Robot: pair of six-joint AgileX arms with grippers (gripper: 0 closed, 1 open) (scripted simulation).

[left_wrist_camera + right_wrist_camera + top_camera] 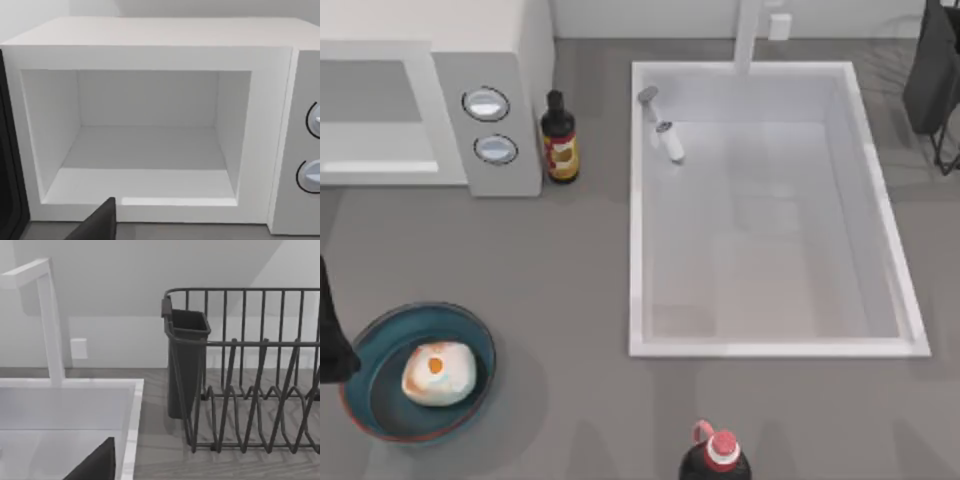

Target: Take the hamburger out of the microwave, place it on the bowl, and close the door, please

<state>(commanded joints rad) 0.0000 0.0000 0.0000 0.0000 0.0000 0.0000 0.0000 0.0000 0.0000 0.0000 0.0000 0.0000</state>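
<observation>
The hamburger [438,373] lies inside the dark teal bowl [380,345] at the table's front left. The white microwave [490,60] stands at the back left, and the left wrist view looks straight into its bare cavity [145,145]. The door [7,165] is swung open, seen as a dark strip beside the cavity. My left arm [330,340] is a dark shape at the table's left edge, just left of the bowl. A dark part of my left gripper [100,225] pokes in before the microwave. A dark part of my right gripper [97,465] shows at the bottom of the right wrist view.
A dark sauce bottle [559,137] stands right of the microwave's knobs [486,103]. The large white sink [880,220] with its faucet [748,35] takes up the right half. A dark dish rack [250,390] sits at the back right. A red-capped cola bottle [717,458] stands at the front edge.
</observation>
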